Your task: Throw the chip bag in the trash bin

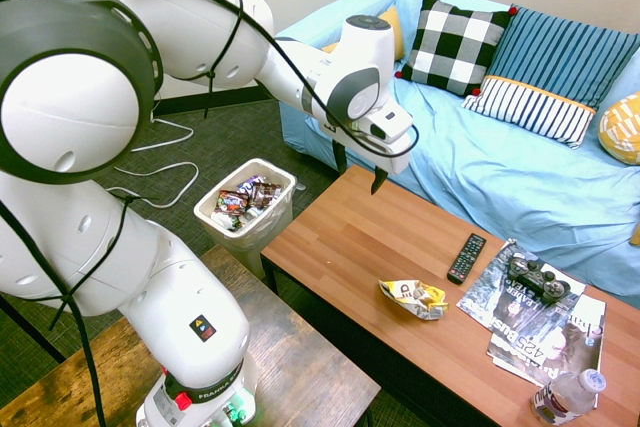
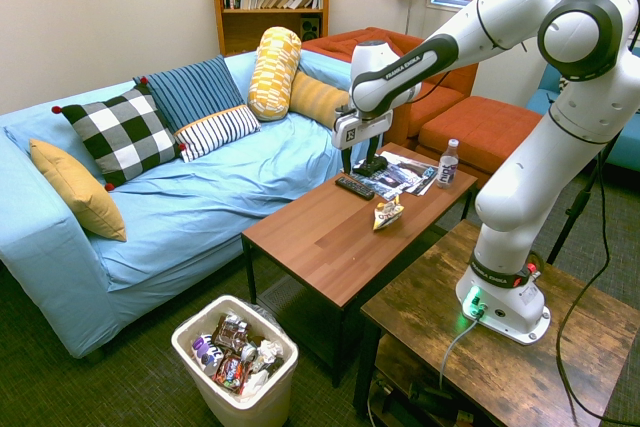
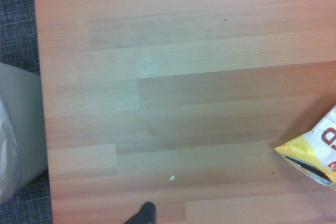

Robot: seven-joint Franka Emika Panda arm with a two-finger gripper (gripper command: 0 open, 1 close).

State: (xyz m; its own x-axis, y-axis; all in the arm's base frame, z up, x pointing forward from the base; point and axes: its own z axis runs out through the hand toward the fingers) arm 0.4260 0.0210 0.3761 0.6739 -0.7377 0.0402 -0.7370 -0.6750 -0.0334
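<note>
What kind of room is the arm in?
Likely a living room or lounge: a sofa with pillows, a coffee table bearing a remote and magazines, and a bookshelf behind.

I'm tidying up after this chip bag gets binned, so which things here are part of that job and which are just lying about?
Job: chip bag, trash bin, gripper.

Lying about: remote, game controller, magazines, bottle, pillows.

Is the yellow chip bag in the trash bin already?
No, the chip bag is lying on the wooden table, beside the remote.
</note>
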